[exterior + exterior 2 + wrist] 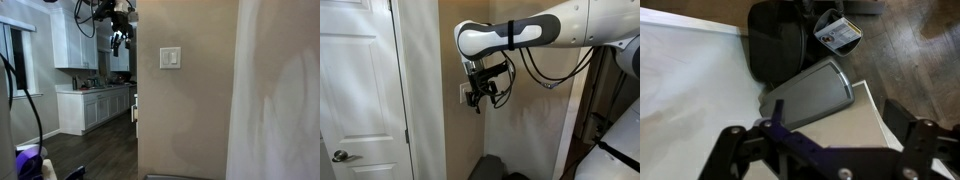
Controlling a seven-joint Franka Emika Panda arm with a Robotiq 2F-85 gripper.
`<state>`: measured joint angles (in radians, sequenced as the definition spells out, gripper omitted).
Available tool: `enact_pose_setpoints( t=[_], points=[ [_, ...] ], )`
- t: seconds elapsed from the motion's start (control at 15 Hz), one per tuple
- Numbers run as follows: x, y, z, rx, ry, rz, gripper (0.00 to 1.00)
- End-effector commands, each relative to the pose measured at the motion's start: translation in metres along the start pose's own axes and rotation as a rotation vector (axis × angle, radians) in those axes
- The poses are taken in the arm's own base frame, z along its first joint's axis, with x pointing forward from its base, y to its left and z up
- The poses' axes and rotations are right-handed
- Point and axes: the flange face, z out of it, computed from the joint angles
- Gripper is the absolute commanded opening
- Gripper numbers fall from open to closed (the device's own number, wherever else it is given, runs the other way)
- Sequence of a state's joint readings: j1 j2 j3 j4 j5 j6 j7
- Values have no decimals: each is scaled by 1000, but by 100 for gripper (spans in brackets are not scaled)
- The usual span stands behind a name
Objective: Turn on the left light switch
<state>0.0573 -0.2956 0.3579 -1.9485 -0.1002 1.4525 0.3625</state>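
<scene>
The beige wall (540, 130) stands just behind my gripper (480, 97); a cable loop (555, 75) hangs at three o'clock; six o'clock is open air.

In an exterior view the room is dim, and the picture is soft and grainy. The white cabinets (85, 105) at the back are the brightest part. The tan wall (185, 110) sits in grey shade. The pale sheet (280, 100) near the camera is just a blur. In an exterior view the light is warmer and brighter. The white arm (535, 32) has a shiny spot and throws a soft shadow on the wall behind it. In the wrist view the gripper (822, 150) is very close and looks fuzzy and purple. The floor (910, 60) has a pale glow.
</scene>
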Motion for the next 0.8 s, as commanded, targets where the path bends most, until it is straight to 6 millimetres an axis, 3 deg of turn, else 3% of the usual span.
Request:
enact_pose_setpoints(
  t=[0.0,0.27,0.73],
  points=[
    [0,1,0,9,9,-3,100],
    [9,22,11,101,73,-12,100],
    [44,89,66,268,262,8,100]
  ],
)
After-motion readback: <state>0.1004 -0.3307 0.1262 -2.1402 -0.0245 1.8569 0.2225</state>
